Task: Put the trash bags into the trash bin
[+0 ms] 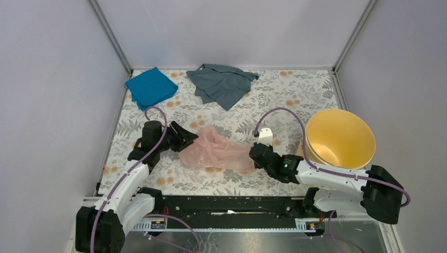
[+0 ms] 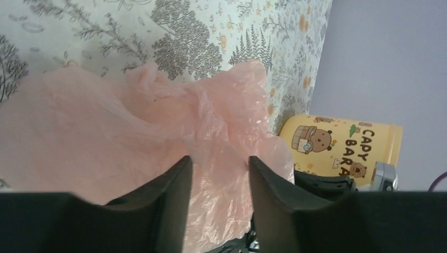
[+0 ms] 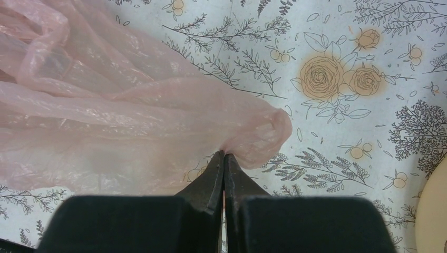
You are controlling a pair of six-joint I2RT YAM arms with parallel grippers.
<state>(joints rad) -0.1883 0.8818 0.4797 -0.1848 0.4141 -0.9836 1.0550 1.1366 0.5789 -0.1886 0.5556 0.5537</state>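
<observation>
The pale pink trash bag (image 1: pixel 216 152) lies crumpled on the floral table between my two grippers. The yellow-orange trash bin (image 1: pixel 340 138) stands at the right, mouth tilted toward the camera. My right gripper (image 1: pixel 254 159) is shut on the bag's right end; in the right wrist view its tips (image 3: pixel 223 154) pinch the film (image 3: pixel 132 121). My left gripper (image 1: pixel 187 138) is at the bag's left end, open, with film (image 2: pixel 158 137) lying between its fingers (image 2: pixel 176 182). The bin's printed wall (image 2: pixel 342 145) shows beyond in the left wrist view.
A teal cloth (image 1: pixel 151 87) lies at the back left and a grey cloth (image 1: pixel 221 83) at the back middle. Pale walls enclose the table on three sides. A black rail (image 1: pixel 232 206) runs along the near edge.
</observation>
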